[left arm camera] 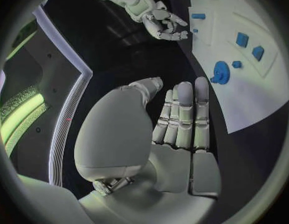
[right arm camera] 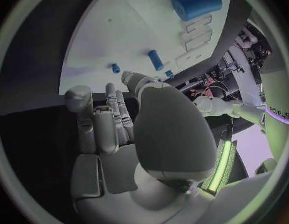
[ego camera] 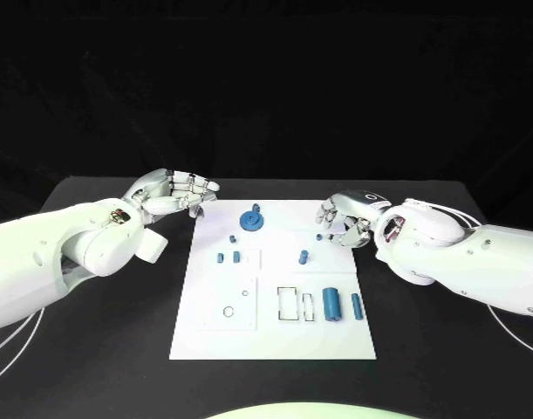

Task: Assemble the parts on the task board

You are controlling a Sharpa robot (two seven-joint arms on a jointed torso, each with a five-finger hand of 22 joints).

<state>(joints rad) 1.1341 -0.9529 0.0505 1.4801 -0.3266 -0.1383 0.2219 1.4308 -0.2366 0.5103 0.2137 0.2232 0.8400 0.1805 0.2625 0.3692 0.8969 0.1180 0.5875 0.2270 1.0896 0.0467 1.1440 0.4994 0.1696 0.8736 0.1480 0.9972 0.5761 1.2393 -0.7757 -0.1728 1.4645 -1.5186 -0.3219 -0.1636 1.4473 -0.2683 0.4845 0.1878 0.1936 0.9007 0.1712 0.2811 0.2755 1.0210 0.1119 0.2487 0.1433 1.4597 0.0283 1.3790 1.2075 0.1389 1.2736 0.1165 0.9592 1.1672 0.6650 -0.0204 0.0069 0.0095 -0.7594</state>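
Both hands hold nothing, fingers apart: left hand off the board's far-left corner, right hand over its far-right edge. The left wrist view shows the gear beyond straight fingers.

Head cam sits up high, looking steeply down on the black table with the whole white task board in frame. Each wrist cam rides close behind its own hand, facing out along the fingers. Both wrist views catch part of the board, same as the head view.
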